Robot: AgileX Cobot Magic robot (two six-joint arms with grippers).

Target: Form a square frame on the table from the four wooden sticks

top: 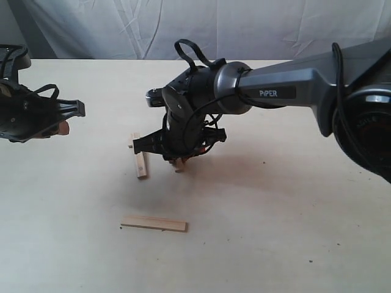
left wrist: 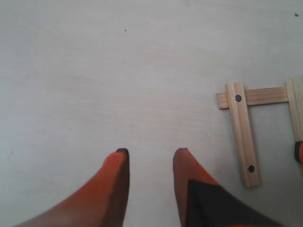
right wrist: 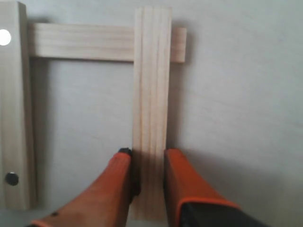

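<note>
- Jaws of the right gripper (right wrist: 149,155) pinch one held stick (right wrist: 151,94) near its close end, the orange fingers (right wrist: 116,179) pressed on both long edges.
- Its far end crosses over a crosswise stick (right wrist: 80,42). The dotted stick (right wrist: 14,104) lies parallel to it at the other end of the crosswise stick. Three sides of the square frame form a U.
- Whether the held stick rests flat on the table (right wrist: 236,118) or hangs just above it, the wrist view does not settle.
- Step in hand, as I judge it: setting down the third side.
- Next move calls for parting the jaws without nudging the U, then lifting straight off.
- After that comes the fourth stick (top: 153,223), which lies alone, well apart from the frame. It must go across the two open ends.
- Right arm (top: 293,85) reaches in past the middle, wrist bent down over the frame.
- Left gripper (left wrist: 150,152) hovers off to the side with jaws spread and empty, over bare table beside the sticks.
</note>
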